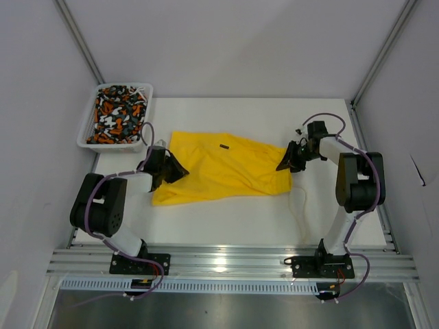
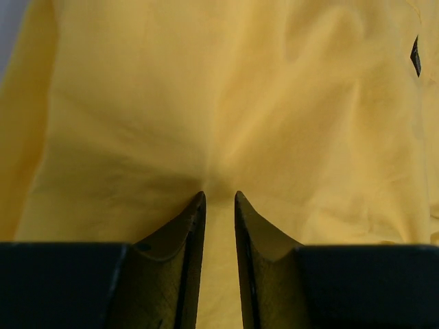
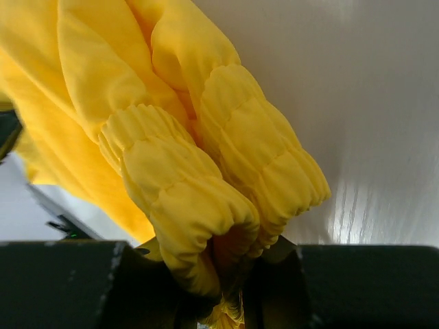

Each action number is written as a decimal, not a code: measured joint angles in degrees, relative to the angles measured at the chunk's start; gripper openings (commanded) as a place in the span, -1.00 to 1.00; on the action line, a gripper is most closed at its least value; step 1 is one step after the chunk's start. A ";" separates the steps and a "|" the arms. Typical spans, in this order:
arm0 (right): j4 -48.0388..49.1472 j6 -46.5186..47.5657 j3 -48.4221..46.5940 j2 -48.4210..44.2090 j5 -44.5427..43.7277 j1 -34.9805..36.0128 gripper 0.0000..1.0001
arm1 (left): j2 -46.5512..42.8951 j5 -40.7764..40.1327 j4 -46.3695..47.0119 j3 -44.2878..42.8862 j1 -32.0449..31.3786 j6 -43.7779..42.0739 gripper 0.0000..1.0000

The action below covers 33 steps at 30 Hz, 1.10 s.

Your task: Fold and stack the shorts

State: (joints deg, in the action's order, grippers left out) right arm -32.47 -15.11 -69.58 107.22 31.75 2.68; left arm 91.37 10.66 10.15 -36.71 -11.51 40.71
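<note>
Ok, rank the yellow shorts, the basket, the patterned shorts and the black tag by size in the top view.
1. yellow shorts, spread wide
2. basket
3. patterned shorts, bunched inside the basket and nearly filling it, so only just smaller
4. black tag, a tiny mark on the yellow shorts

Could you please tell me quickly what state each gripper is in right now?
Left gripper: slightly open and closing, over the yellow shorts.
Right gripper: closed on a bunched edge of the yellow shorts.

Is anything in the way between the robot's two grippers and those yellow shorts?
Nothing visible. The right gripper is clamped on the gathered elastic edge of the plain bright yellow fabric shorts, and the left gripper is over their cloth at the opposite end, not holding it.
</note>
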 measured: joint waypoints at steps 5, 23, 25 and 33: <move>4.52 -2.23 -0.26 4.46 8.33 -4.48 -1.00 | 1.01 3.76 3.72 1.36 3.41 0.09 -0.53; 7.45 -6.67 -5.22 11.50 12.94 -11.06 -1.00 | -3.48 4.02 2.43 4.15 4.17 -1.92 -0.49; 6.54 -6.19 -5.81 11.50 11.52 -10.27 -1.00 | -5.62 2.47 0.74 4.15 4.00 -2.73 -0.48; 4.61 -4.68 -5.33 8.46 9.40 -5.81 0.93 | -13.22 -4.42 -7.87 0.35 1.09 -5.90 -0.44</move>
State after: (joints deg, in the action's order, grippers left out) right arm -27.86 -19.79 -74.91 115.68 41.15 -3.14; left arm 78.15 6.24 2.28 -36.36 -10.41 34.81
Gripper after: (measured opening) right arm 0.808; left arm 0.276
